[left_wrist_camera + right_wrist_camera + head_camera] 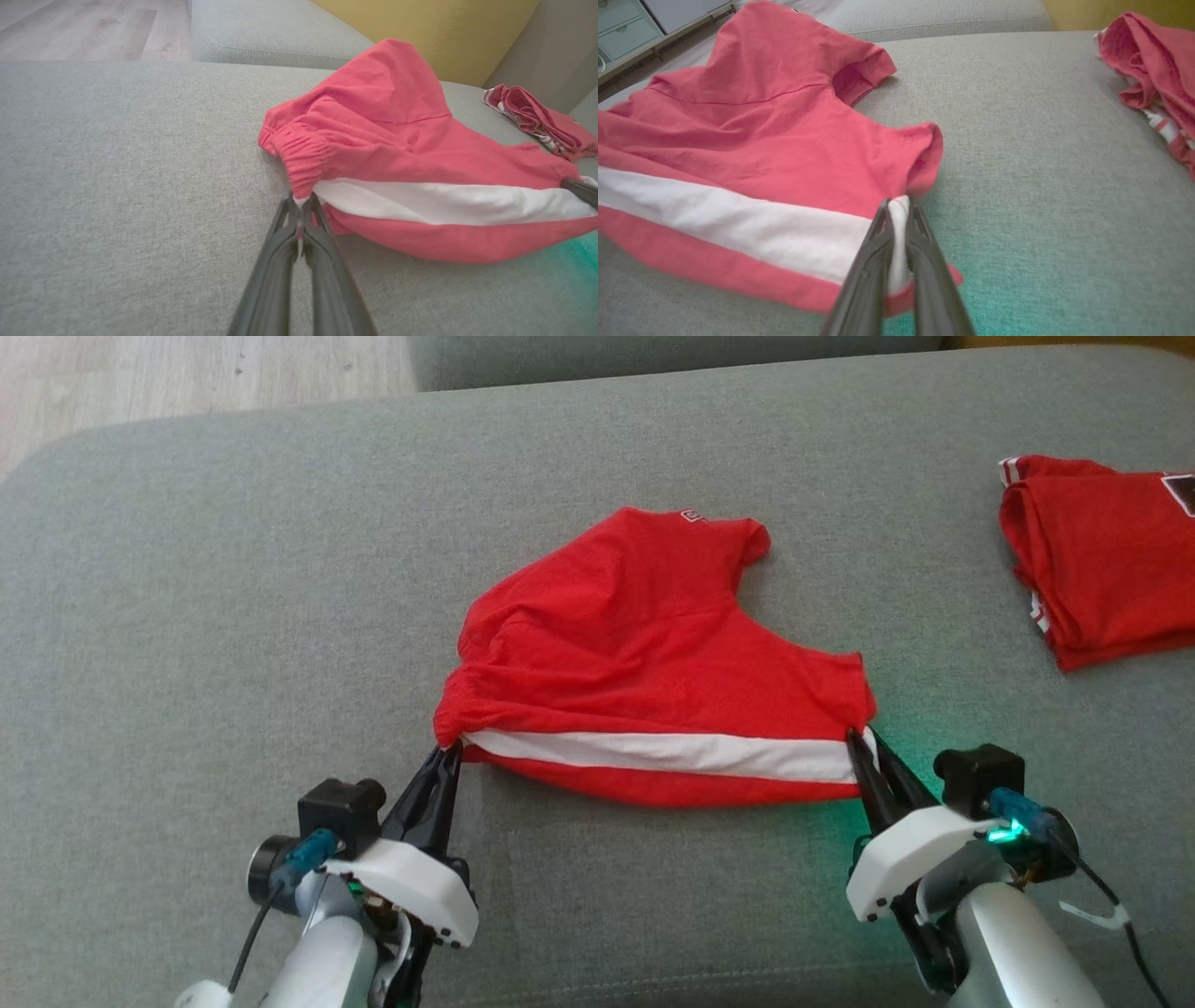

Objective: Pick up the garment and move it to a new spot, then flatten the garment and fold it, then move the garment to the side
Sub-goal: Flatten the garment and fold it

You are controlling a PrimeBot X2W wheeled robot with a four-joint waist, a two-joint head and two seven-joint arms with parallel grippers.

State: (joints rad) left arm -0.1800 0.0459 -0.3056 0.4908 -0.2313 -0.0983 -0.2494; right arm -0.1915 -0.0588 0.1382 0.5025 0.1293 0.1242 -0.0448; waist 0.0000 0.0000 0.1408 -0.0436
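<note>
Both claws pinched tight: the left gripper nips the garment at the left end of its white stripe, the right gripper at the right end. It lies mid-cushion, toward the near edge. Soft, light, floppy cloth, I'd say; those two corners look like the right holds.

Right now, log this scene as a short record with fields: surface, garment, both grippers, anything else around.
surface: grey cushion
garment: red garment with white band, crumpled, band edge stretched between the grippers
left gripper: shut on the band's left end
right gripper: shut on the band's right end
other: second red garment, folded, lying apart at the far right
</note>
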